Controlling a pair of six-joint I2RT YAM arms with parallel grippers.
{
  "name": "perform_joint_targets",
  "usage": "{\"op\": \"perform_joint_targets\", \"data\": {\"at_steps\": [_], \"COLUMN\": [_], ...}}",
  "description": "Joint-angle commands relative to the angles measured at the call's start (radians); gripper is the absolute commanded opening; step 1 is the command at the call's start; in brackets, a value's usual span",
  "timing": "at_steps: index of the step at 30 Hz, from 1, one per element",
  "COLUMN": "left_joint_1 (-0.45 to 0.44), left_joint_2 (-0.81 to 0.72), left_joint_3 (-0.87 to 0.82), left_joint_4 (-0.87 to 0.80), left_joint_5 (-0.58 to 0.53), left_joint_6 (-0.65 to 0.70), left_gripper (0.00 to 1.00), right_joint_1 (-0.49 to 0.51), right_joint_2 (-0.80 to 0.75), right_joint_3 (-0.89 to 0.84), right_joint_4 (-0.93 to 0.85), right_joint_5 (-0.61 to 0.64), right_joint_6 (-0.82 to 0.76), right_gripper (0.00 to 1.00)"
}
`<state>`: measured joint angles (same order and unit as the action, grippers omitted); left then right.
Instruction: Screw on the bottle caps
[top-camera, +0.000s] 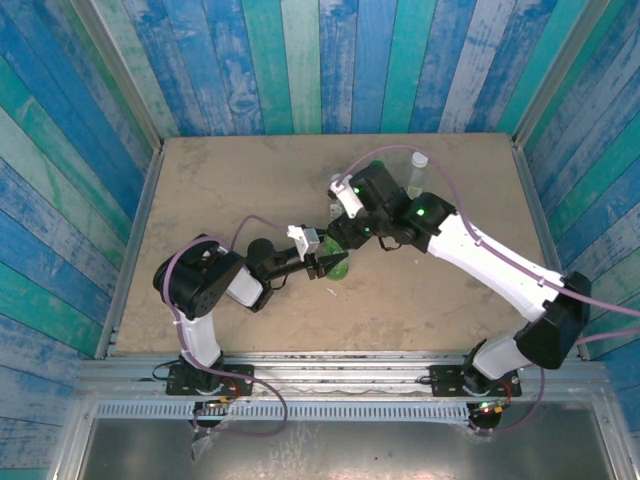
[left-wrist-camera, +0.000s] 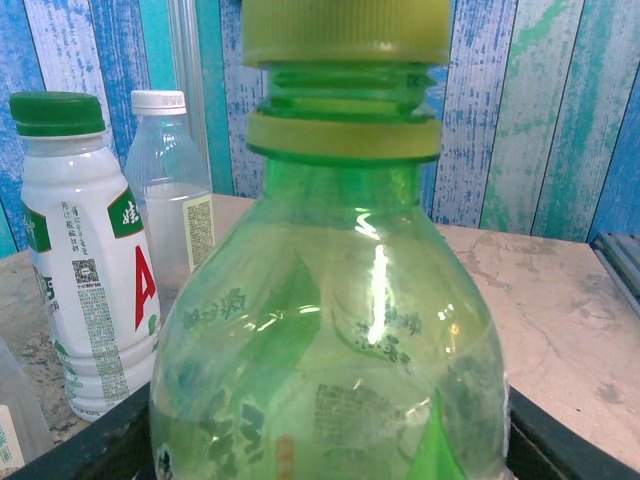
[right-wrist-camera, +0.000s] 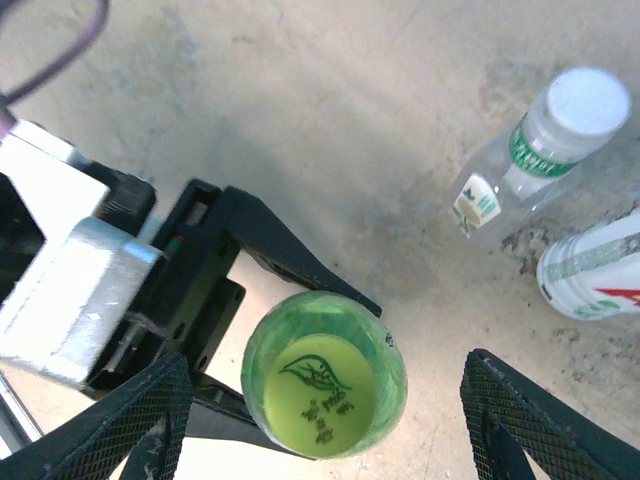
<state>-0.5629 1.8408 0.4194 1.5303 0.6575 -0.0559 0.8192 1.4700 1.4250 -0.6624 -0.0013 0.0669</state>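
Jaws, left: part open around the green bottle (top-camera: 342, 268), one black finger (right-wrist-camera: 290, 250) on each side of the body. Bottle is upright, near the centre of the worktop (top-camera: 250, 180).

Left arm (top-camera: 200, 285): base at 7 o'clock on the worktop edge, elbow folded, forearm running low and level toward 3 o'clock into the bottle.

Jaws, right: wide apart. The mesh-faced fingertips (right-wrist-camera: 130, 420) sit at either side of the bottle top, clear of it, touching nothing.

Right arm (top-camera: 480, 255): base at 5 o'clock, reaching toward 10 o'clock, wrist bent down so the jaws hang over the green bottle.

Yellow-green cap (left-wrist-camera: 345, 30): on the green bottle's neck. Bare thread shows between its skirt and the neck ring. From above, the top carries a leaf print.

Other containers, roughly 1 o'clock from the green bottle in the top view:
- white bottle (left-wrist-camera: 85, 290), red-and-green label, upright, dark green cap (left-wrist-camera: 55, 112) on it
- clear bottle (left-wrist-camera: 165, 190) just beside it, upright, white cap (left-wrist-camera: 158, 101) on it
- another clear bottle (left-wrist-camera: 15, 420), cut off at the 7 o'clock corner of the left wrist view, top hidden

Cannot tell the fill level in any of them.
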Motion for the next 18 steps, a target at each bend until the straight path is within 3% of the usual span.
{"op": "perform_joint_targets", "data": {"at_steps": [1, 4, 7, 18], "left_joint_1": [-0.002, -0.002, -0.002, -0.002], "left_joint_2": [0.027, 0.023, 0.017, 0.014], "left_joint_3": [0.008, 0.005, 0.007, 0.005], "left_joint_4": [-0.005, -0.005, -0.011, -0.012], "left_joint_5": [0.014, 0.013, 0.013, 0.012], "left_joint_6": [0.013, 0.014, 0.016, 0.016], "left_gripper": [0.65, 0.65, 0.65, 0.65], "right_joint_1": [-0.008, -0.026, -0.035, -0.042], "right_joint_2": [-0.058, -0.068, -0.060, -0.017], "right_joint_3": [-0.056, -0.069, -0.072, -0.079], "right_joint_4": [0.098, 0.108, 0.094, 0.036], "right_joint_5": [0.005, 0.003, 0.000, -0.052], "right_joint_6": [0.030, 0.045, 0.041, 0.044], "right_gripper": [0.68, 0.47, 0.35, 0.24]}}
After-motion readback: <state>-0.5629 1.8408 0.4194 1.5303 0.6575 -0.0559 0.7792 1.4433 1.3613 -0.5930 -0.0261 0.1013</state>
